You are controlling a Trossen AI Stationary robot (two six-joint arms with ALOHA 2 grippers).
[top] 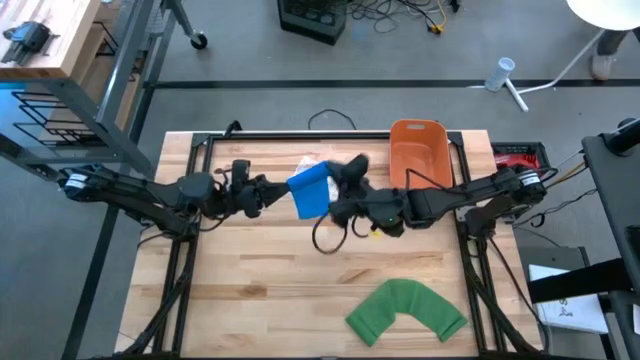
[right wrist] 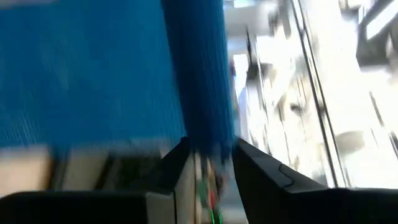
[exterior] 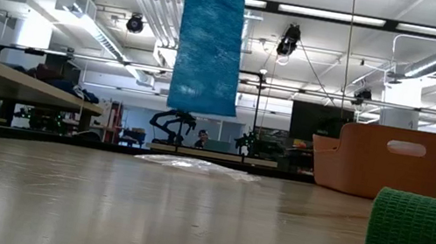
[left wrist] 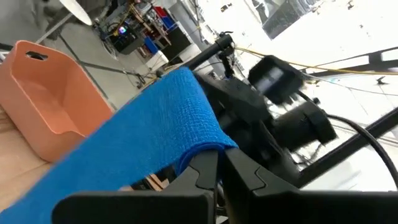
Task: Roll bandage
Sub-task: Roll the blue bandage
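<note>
A: Above the middle of the worktop (top: 260, 290), where are the arms?
B: Both reach in level from the sides, meeting at the blue bandage (top: 311, 188). It hangs in the air, clear of the wood in the low view.
A: Left gripper (left wrist: 219, 163)?
B: Jaws fully closed, pinching the bandage's folded edge.
A: Right gripper (right wrist: 210, 152)?
B: Jaws partly closed around the bandage's other edge, cloth between the fingers.
A: Anything else?
B: Orange bin (top: 418, 152) at the far edge; green bandage (top: 407, 311) lying near the front right.
</note>
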